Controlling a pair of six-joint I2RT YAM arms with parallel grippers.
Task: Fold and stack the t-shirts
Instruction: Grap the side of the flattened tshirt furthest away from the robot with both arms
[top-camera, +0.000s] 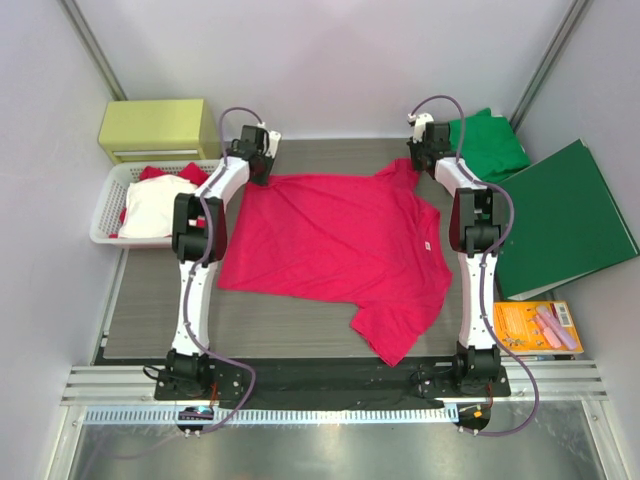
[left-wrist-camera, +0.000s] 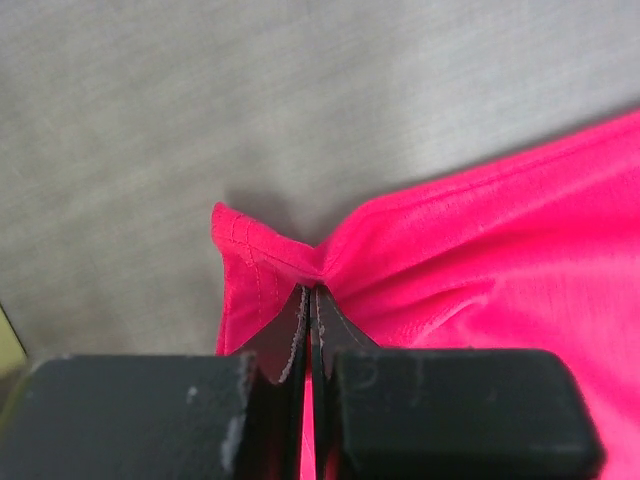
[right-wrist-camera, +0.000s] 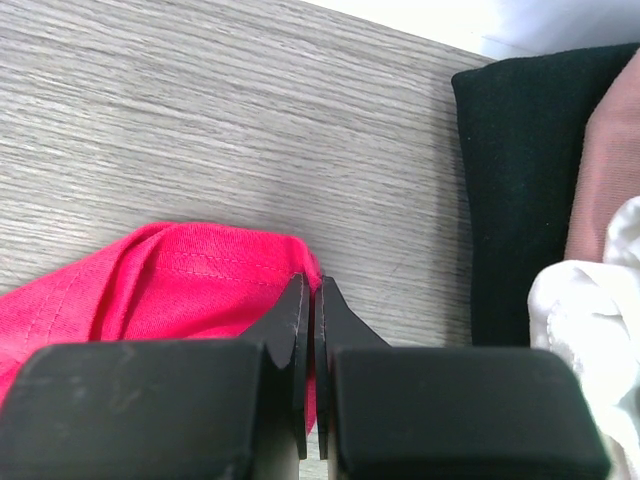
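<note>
The bright pinkish-red t-shirt (top-camera: 335, 245) lies spread over the middle of the table, one sleeve pointing to the near edge. My left gripper (top-camera: 262, 165) is at its far left corner and is shut on a pinch of that cloth (left-wrist-camera: 270, 260). My right gripper (top-camera: 425, 160) is at its far right corner and is shut on the hem (right-wrist-camera: 200, 265). The green t-shirt (top-camera: 488, 145) lies bunched at the back right. The pale t-shirt (top-camera: 160, 210) lies in the basket on the left.
A white basket (top-camera: 103, 215) at the left also holds some red cloth. A yellow-green box (top-camera: 155, 128) stands behind it. A flat dark-green folder (top-camera: 565, 220) and an orange packet (top-camera: 535, 325) lie on the right. Dark cloth (right-wrist-camera: 510, 180) lies close to the right gripper.
</note>
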